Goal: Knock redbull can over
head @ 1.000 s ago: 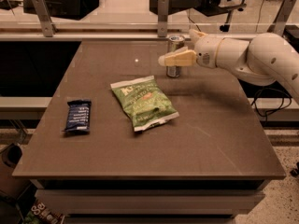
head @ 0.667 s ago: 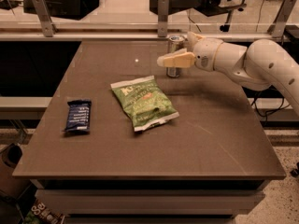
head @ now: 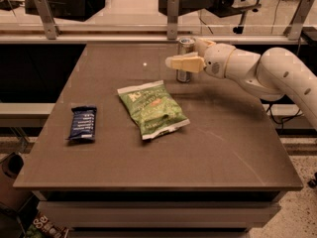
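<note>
The redbull can (head: 186,47) stands upright at the far middle of the brown table (head: 233,148); it is slim and silvery with a shiny round top. My gripper (head: 184,53) reaches in from the right on a white arm (head: 277,73). Its fingers are apart, and the can stands between them. The near finger (head: 184,62) crosses in front of the can's middle and hides part of it. The other finger (head: 204,43) shows behind the can's right side. I cannot tell whether the fingers touch the can.
A green crinkly snack bag (head: 152,109) lies flat at the table's middle, just in front of and left of the can. A dark blue wrapped bar (head: 82,123) lies at the left. A railing with metal posts (head: 172,16) runs behind the table's far edge.
My gripper has shifted slightly left at the can. The can still stands upright in the same spot. The bag and the bar have not moved.
</note>
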`<action>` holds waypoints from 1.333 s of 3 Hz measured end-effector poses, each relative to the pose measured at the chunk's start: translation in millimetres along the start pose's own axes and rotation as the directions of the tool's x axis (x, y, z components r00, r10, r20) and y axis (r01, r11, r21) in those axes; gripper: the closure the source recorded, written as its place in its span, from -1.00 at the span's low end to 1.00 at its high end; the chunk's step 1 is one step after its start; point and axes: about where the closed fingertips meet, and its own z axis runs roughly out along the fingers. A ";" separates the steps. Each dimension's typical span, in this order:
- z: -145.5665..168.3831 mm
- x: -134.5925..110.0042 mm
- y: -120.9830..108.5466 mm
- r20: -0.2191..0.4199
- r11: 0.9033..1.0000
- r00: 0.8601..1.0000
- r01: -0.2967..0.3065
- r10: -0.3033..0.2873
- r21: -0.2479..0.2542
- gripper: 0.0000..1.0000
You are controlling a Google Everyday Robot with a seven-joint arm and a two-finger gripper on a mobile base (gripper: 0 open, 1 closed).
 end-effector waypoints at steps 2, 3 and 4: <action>4.6 -0.7 3.7 0.000 1.000 1.000 0.000 0.000 -0.009 0.28; 7.0 -1.0 5.7 0.001 1.000 1.000 0.000 0.000 -0.014 0.76; 9.2 -1.3 7.5 0.001 1.000 1.000 0.000 0.000 -0.018 1.00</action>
